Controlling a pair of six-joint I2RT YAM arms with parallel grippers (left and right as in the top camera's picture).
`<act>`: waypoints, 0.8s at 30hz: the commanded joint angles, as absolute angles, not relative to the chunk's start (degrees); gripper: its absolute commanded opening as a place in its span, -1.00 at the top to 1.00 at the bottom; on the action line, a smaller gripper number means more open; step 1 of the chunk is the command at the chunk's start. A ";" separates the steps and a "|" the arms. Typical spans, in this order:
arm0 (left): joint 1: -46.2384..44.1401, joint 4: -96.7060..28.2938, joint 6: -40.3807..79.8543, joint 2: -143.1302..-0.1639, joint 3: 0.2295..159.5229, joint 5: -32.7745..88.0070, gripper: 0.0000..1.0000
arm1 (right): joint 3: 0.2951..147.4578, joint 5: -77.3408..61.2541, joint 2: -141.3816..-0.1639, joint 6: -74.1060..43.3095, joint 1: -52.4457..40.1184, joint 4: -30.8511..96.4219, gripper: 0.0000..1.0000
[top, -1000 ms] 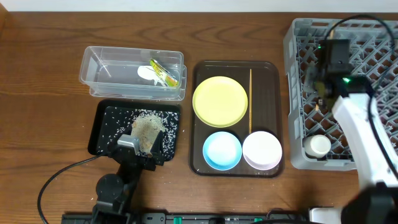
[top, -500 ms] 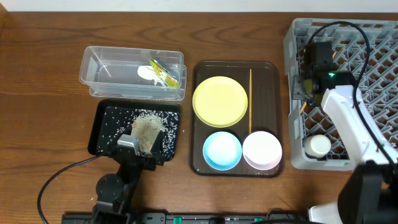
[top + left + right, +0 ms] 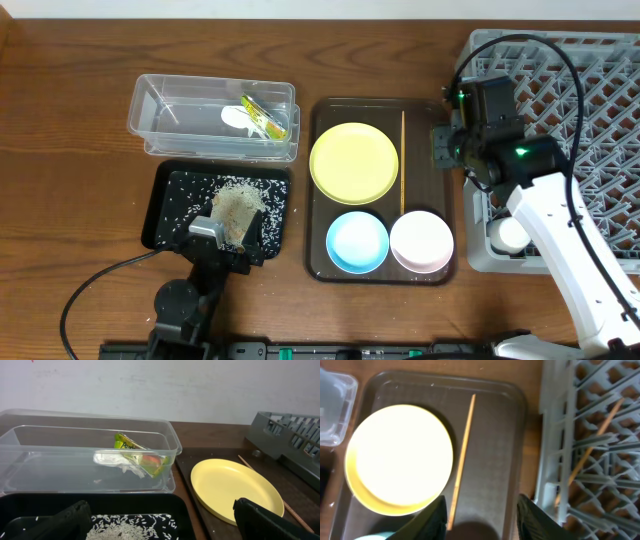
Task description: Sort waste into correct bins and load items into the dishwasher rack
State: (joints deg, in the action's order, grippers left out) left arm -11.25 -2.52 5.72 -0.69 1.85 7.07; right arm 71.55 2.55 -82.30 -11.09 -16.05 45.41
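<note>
Wooden and thin, one chopstick (image 3: 462, 460) lies on the brown tray (image 3: 425, 115). It is just beside the yellow plate (image 3: 354, 162), at the plate's 3 o'clock, and it points from 12 to 6. We think picking it up is the step in hand, for the other chopstick (image 3: 592, 445) already lies in the grey rack (image 3: 600, 100) at 3 o'clock on the desk.

To do it well, we would slide the right tool (image 3: 482, 505) a little toward 9 o'clock. Right now the stick sits close to one finger, not in the middle of the gap. Then we would go straight down until the fingertips almost touch the tray, because the stick lies so flat. We would pinch it near its middle so it does not tip, and keep off the plate's rim.

The right arm reaches in from 5 o'clock, over the rack's near corner. Its wrist bends down above the tray. Its fingers are apart and hold nothing.

The left tool (image 3: 160, 515) sits low at 7 o'clock over the black tray (image 3: 160, 215) with the rice (image 3: 238, 190). Its fingers are wide apart and hold nothing.
</note>
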 commanded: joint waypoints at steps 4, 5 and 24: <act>-10.94 -3.31 4.95 -0.23 0.23 6.81 -0.86 | 71.11 -5.02 -84.44 -15.90 -16.86 47.66 0.15; -10.94 -3.31 4.95 -0.23 0.23 6.79 -0.86 | 70.54 -4.99 -85.21 -16.14 -17.15 47.59 0.15; -10.94 -3.31 4.95 -0.23 0.23 6.81 -0.86 | 68.18 -2.04 -108.97 -26.11 -19.35 35.31 0.57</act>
State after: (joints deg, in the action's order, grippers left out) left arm -11.25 -2.52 5.72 -0.69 1.85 7.07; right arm 68.45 -0.58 -107.37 -24.75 -18.94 35.79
